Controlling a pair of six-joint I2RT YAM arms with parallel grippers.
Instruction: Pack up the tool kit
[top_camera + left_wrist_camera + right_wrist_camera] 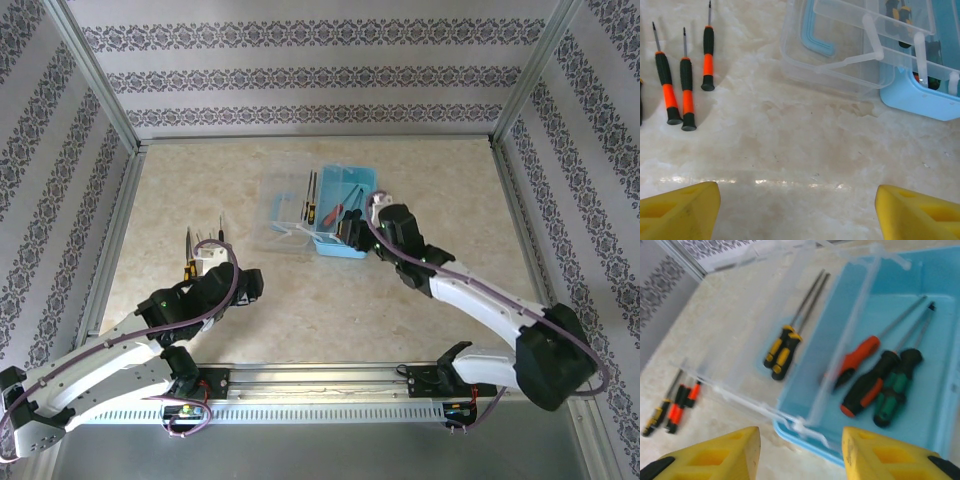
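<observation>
The blue box (940, 290) of the tool kit sits mid-table with its clear lid (740, 350) lying open flat against its side, a layout that leaves the box free to be loaded from above. Three large screwdrivers rest lengthwise on the box floor: a red one (857, 360), a black-and-orange one (870, 382) and a green one (895, 395), close together with tips pointing the same way. A yellow-and-black pair (780, 352) lies in the lid, just beside the box. The box looks rigid and shallow, the lid thin and see-through.

The right gripper (800, 455) hovers over the box's near edge, jaws moderately parted with nothing between them, apparently placed to work at a slant into the box.

Beyond the lid from the box, small orange-and-black drivers (685, 95) lie side by side on the table (790, 150), not yet packed. The left gripper (797, 215) hangs low over the table near them, jaws spread wide and empty, seemingly ready to fetch them toward the box
</observation>
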